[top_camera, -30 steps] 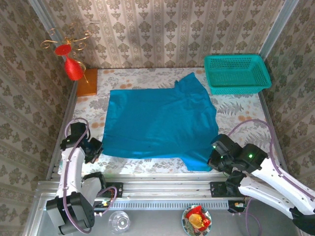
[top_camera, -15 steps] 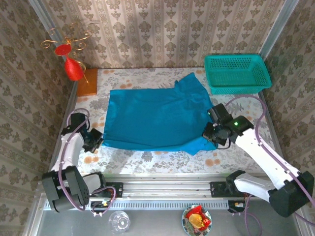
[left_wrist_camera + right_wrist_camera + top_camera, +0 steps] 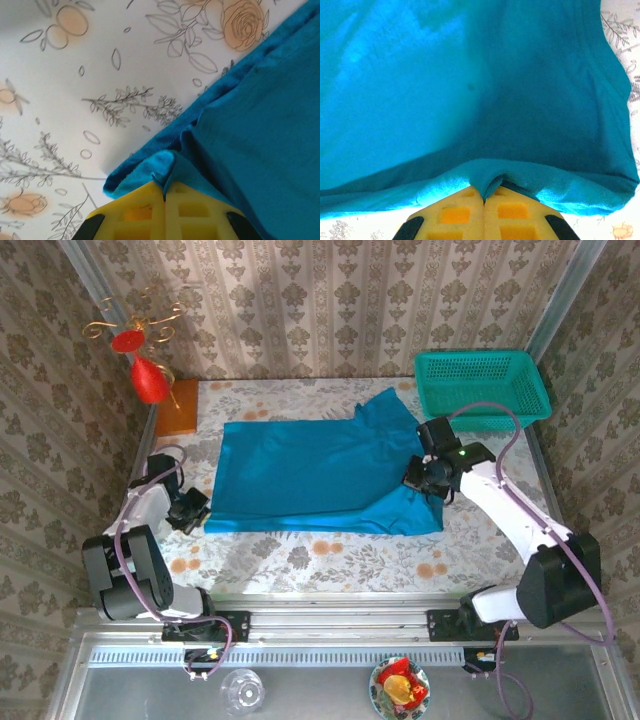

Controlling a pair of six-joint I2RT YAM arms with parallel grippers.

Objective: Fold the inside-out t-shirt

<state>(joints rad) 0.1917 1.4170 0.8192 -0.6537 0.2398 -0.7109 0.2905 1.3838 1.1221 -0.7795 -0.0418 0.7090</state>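
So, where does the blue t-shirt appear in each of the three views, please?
Top external: the t-shirt lies spread in the middle of the picture.
Left wrist: the t-shirt is on the right side, its corner pinched by the left end effector at the bottom.
Right wrist: the t-shirt spans the top and middle, its edge pinched by the right end effector.
Shared landmark: the floral tablecloth.

The t-shirt (image 3: 470, 75) runs past the top and left edges of the right wrist view, so its outline cannot be told there. At the t-shirt's edge, cloth vanishes between the pressed-together yellow fingers (image 3: 455, 215) of the right gripper (image 3: 484, 196) and of the left gripper (image 3: 164, 189), both cut off below. On the near side of the t-shirt, a small dish (image 3: 400, 685) holds things too small to tell.
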